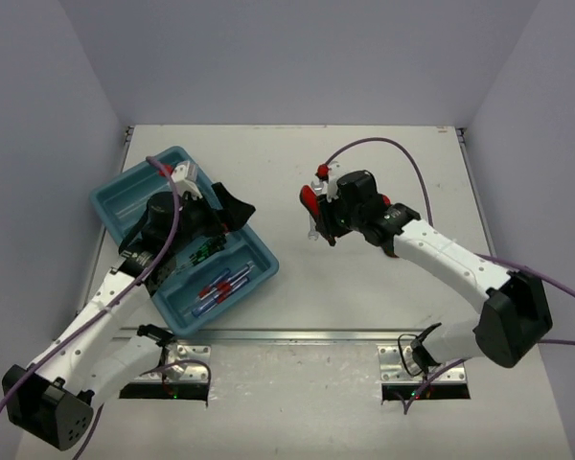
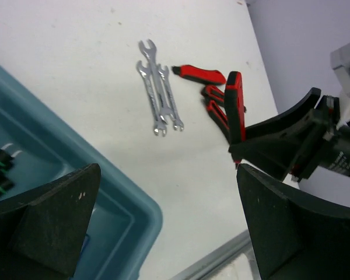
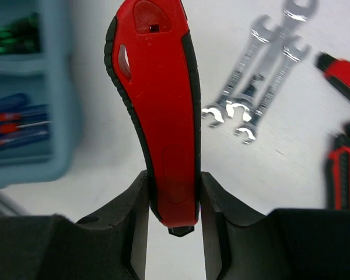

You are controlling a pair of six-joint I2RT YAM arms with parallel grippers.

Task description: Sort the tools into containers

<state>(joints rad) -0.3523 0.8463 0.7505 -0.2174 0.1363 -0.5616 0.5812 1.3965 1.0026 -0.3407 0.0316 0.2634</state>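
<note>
My right gripper (image 3: 174,175) is shut on a red-handled tool (image 3: 157,105) with black edging and holds it above the table (image 1: 310,198). Below it lie three small silver wrenches (image 3: 256,99) side by side, with more red-handled tools (image 3: 341,175) next to them on the bare tabletop. My left gripper (image 2: 166,175) stands wide open over the teal tray (image 1: 110,196), holding nothing. In the tray's compartments lie blue-and-red screwdrivers (image 1: 220,287) and black ones with green marks (image 1: 206,251). The left wrist view shows the wrenches (image 2: 157,87) and the held tool (image 2: 233,105).
A metal rail (image 1: 297,335) runs along the table's near edge between the arm bases. Purple cables loop over both arms. Grey walls close in the table at the left, right and back. The tray's corner (image 2: 140,216) lies below my left fingers.
</note>
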